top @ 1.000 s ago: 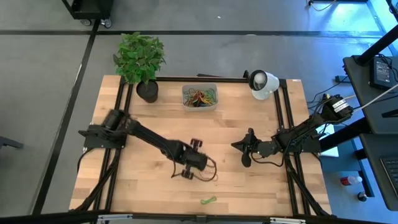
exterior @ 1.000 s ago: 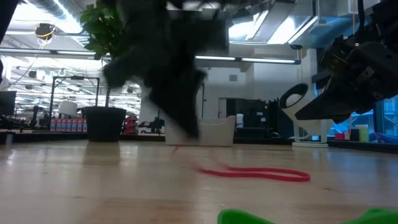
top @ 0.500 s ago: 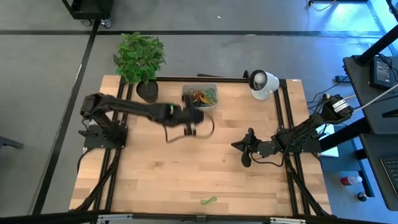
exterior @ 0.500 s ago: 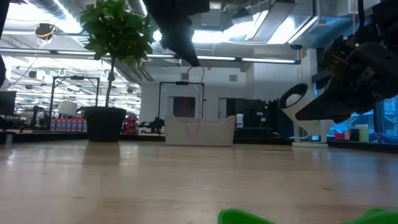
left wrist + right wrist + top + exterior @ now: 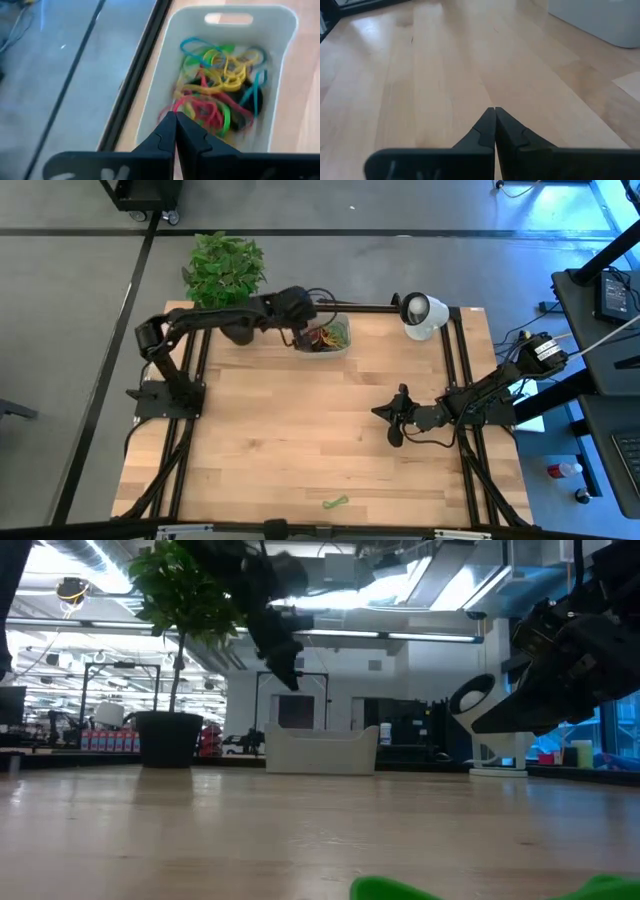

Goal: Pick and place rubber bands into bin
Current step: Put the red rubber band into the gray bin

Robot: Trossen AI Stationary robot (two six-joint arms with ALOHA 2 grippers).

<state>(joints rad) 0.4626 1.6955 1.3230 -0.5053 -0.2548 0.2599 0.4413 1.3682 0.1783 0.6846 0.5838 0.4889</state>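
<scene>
Left gripper [image 5: 175, 117], pinched shut, hangs over the bin [image 5: 322, 337] upper centre; held band not discernible. Release appears due. One green rubber band [image 5: 334, 502] lies bottom centre.

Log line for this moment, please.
left gripper: shut, above bin | right gripper: shut, waiting mid-table | green rubber band: near front edge
</scene>
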